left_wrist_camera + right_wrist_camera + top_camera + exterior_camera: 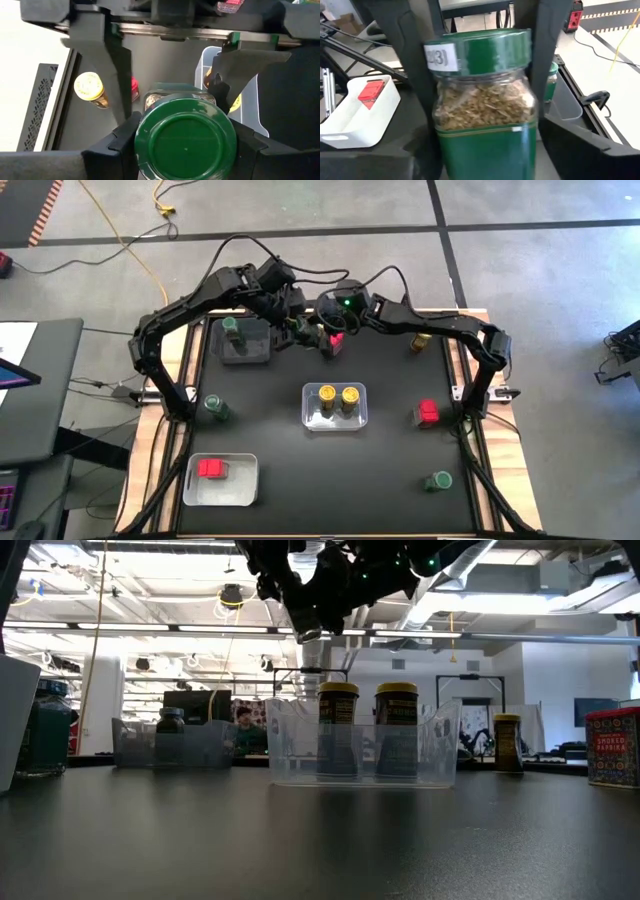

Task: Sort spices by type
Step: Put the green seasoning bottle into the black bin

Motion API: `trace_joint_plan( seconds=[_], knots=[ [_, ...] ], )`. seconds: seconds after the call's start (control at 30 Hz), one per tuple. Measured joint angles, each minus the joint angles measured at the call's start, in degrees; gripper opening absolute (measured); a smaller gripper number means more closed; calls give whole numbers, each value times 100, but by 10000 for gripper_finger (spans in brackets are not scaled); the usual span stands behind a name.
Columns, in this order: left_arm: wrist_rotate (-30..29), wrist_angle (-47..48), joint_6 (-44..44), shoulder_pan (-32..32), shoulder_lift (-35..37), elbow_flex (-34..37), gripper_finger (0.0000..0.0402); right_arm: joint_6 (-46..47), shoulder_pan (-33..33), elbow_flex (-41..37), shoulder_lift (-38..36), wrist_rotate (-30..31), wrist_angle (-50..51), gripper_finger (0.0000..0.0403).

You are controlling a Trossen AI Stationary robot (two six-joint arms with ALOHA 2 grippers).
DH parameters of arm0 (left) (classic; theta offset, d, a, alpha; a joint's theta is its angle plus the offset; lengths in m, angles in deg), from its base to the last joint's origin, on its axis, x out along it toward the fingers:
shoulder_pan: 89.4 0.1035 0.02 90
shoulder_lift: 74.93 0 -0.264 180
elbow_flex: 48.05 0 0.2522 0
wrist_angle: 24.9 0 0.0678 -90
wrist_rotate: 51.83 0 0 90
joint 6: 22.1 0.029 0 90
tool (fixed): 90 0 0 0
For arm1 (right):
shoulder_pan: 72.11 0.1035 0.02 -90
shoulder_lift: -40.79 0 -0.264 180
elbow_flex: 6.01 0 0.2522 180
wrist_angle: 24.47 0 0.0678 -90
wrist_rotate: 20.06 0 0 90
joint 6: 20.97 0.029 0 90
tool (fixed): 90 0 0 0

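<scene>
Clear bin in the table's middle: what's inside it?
Two yellow-lidded jars stand upright side by side inside the clear bin. The bin floor under them is covered, and their labels cannot be read.

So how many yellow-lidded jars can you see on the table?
3: two yellow-lidded jars stand side by side in the clear bin at the centre, one stands alone at the far right. Others may be hidden.

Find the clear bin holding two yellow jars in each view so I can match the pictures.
High: bin at the table's middle.
Low: bin at centre, both jars showing through it.
Left wrist: part of the bin shows at the right, with part of a yellow lid.
Right wrist: not in it.
Landmark: loose yellow jar, seen in all but the right wrist.
</scene>
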Motion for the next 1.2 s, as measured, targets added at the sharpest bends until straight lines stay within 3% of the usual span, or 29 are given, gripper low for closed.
trace_joint_plan(
  seconds=[0.2, 0.5, 0.7, 0.83, 0.97, 1.2],
  knots=[
    [-216, 53, 64, 153, -11, 0, 194, 7, -64, 11, -10, -4, 184, 396],
    [-256, 767, 554, 865, 312, 2, 195, 11, -324, 10, -11, -5, 1315, 385],
    [-270, 1651, 1400, 1524, 495, 0, 194, 14, -442, 9, -9, -7, 1768, 386],
    [-854, 2404, 2131, 1715, 429, 59, 194, 11, -392, 7, -7, -7, 1742, 386],
    [-1351, 2408, 2229, 1750, 404, 423, 194, -28, -333, 2, -4, -11, 1741, 386],
    [-1086, 1887, 2318, 1793, 422, 1310, 194, -34, -309, 0, -4, -20, 1735, 386]
  ],
)
